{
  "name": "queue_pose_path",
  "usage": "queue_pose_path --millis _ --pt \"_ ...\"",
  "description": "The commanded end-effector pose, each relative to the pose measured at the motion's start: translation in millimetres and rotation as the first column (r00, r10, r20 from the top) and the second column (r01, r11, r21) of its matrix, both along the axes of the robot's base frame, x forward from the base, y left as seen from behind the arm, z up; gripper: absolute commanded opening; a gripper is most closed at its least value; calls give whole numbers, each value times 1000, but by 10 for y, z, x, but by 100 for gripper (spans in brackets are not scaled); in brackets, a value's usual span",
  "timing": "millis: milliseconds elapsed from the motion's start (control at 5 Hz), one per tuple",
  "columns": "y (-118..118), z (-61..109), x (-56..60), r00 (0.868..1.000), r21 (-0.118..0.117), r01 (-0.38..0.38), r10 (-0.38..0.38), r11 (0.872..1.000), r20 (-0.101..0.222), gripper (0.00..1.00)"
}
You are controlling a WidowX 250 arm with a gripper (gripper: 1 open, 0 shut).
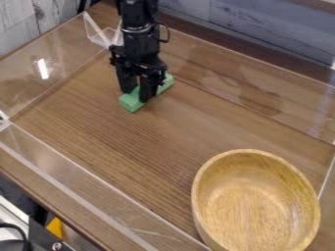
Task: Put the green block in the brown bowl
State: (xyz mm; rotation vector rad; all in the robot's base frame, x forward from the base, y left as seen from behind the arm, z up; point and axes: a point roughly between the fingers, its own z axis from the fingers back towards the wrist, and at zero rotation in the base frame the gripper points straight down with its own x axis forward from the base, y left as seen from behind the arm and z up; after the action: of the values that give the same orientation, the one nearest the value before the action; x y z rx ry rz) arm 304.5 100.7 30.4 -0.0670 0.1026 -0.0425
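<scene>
Matte green block (132, 99), grainy wood bowl (257, 206), wood-grain tabletop (157, 167), clear glossy walls (39, 69).

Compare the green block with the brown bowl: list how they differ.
The green block is small, bright green and boxy; the brown bowl is large, round, tan wood with visible grain. The block sits at the far left, between the end effector fingers; the bowl lies near right, empty and untouched. Both rest on the wooden table.

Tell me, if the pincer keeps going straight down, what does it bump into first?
The green block. The pincer points down with its fingers on either side of the block, which lies on the wooden table right under it.
</scene>
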Motion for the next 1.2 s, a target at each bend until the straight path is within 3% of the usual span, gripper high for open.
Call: queue_pose_path --millis 0,600,1000 --pt "20 290 92 998 17 -1 0 1000 64 0" --pt "-21 603 92 998 -10 0 1 1000 65 0" --pt "-67 815 138 994 -16 46 -44 999 99 0"
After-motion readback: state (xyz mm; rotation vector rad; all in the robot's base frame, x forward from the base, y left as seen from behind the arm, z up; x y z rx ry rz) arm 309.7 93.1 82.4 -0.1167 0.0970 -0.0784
